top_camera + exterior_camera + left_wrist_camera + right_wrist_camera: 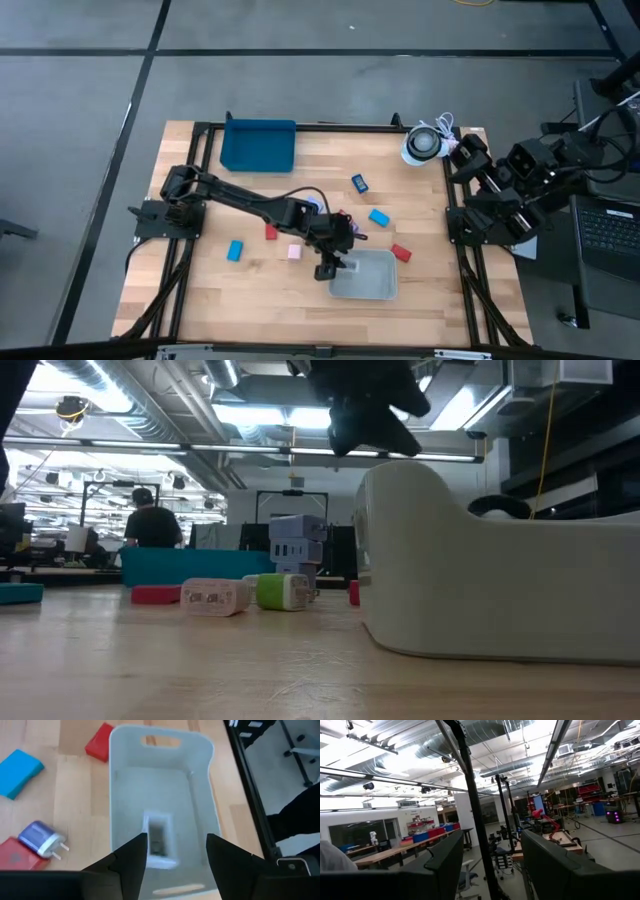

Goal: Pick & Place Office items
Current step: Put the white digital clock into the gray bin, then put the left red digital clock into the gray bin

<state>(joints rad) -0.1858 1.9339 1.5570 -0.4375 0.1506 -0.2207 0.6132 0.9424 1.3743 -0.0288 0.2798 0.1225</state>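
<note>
My left gripper (328, 268) hangs open over the far-left part of a pale grey bin (375, 285). In the left wrist view the open gripper (176, 865) has its fingers on either side of a white blocky piece (159, 840) that lies lower down, inside the bin (200, 785), and touches neither finger. Other pieces rest flat on the table: blue (235, 250), red (271, 232), pink (294, 252), dark blue (360, 183), light blue (379, 217) and red (401, 253). My right gripper (490, 870) is open, parked at the table's right edge.
A dark blue tray (258, 145) sits at the far edge and a white coiled cable (425, 143) at the far right corner. A violet plug piece (42, 839) lies beside a red one (15, 855), just beyond the bin's far edge. A person (152, 520) shows in the room behind.
</note>
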